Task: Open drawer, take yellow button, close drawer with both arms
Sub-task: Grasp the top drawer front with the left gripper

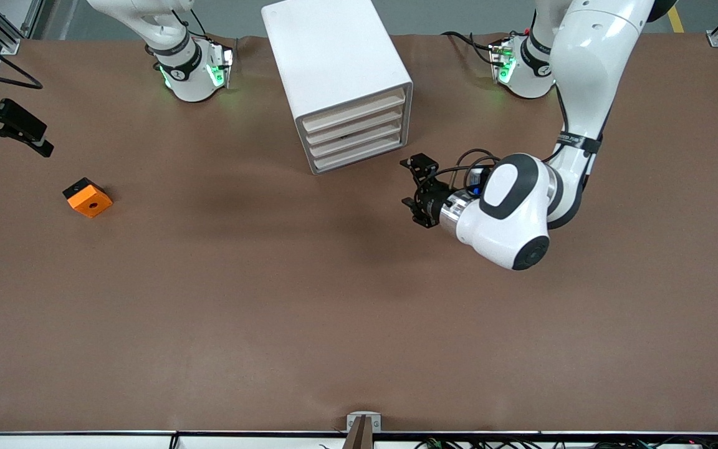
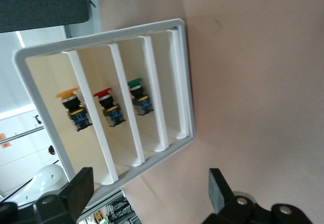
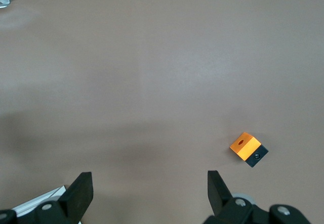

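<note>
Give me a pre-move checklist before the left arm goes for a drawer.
1. Left gripper open, holding nothing: ok.
2. Left gripper facing the cabinet front: ok.
3. All four drawers shut: cannot tell; the front view shows pale fronts flush, the left wrist view shows open compartments.
4. Orange-capped button found: ok, in one compartment; red-capped button and green-capped button sit in the compartments beside it.
5. Right gripper open, waiting over the right arm's end of the table: ok.
6. Orange block away from the cabinet: ok.
</note>
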